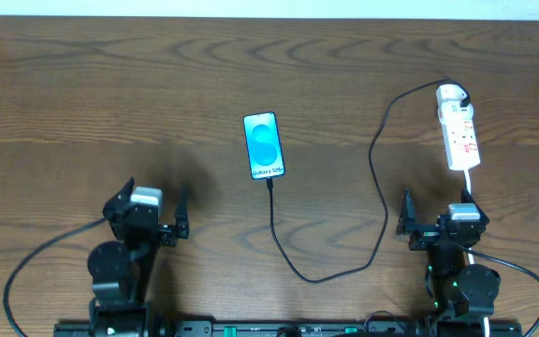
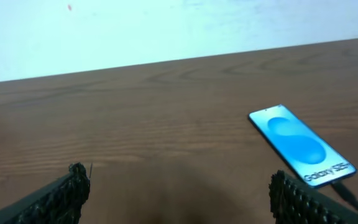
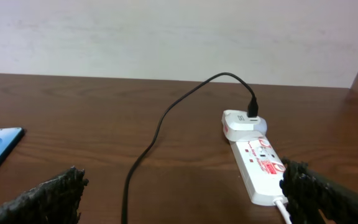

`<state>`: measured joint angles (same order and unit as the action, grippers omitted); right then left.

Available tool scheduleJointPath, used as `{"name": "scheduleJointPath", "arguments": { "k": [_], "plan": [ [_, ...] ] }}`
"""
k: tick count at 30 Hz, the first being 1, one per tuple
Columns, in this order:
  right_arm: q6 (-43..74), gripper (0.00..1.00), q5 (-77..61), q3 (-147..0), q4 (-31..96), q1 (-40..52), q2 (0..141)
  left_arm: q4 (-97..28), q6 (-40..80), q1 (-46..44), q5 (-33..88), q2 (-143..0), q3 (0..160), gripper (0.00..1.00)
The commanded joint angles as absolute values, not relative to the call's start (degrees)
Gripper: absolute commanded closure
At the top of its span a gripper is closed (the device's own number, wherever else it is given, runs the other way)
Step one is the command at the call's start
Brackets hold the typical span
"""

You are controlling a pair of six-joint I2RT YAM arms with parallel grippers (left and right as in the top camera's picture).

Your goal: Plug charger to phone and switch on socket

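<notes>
Left gripper [image 2: 179, 186] and right gripper [image 3: 184, 180] hang fingers spread, empty, while the charger cable [image 1: 378, 187] runs from Galaxy S25+ phone [image 1: 264, 145] to power strip [image 1: 460, 136]

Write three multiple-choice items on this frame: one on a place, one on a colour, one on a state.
1. Where does the socket lie?
A. beside the left arm
B. ahead of the right claw
C. midway between the arms

2. What colour is the charger cable?
A. white
B. black
C. red

3. How do the claws stand?
A. both open and empty
B. left shut on the socket
C. right shut on the charger

Key:
1 B: it lies on the right side, beyond that claw.
2 B: it shows as a thin black line.
3 A: the left claw and the right claw both gape wide with nothing between the fingers.
</notes>
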<state>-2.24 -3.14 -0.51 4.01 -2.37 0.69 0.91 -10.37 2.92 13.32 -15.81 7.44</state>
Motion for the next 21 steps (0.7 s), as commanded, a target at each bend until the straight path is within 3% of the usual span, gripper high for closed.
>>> {"name": "scheduleJointPath", "arguments": {
  "k": [1, 21],
  "plan": [
    [-2.7, 0.01, -3.0, -0.3, 4.1, -1.8, 0.3, 1.4, -10.9, 3.1, 10.8, -10.5, 3.6, 0.07],
    [-2.7, 0.01, -3.0, -0.3, 4.1, -1.8, 0.3, -2.9, -11.8, 2.9, 10.9, -0.1, 0.3, 0.07]
  ]
}}
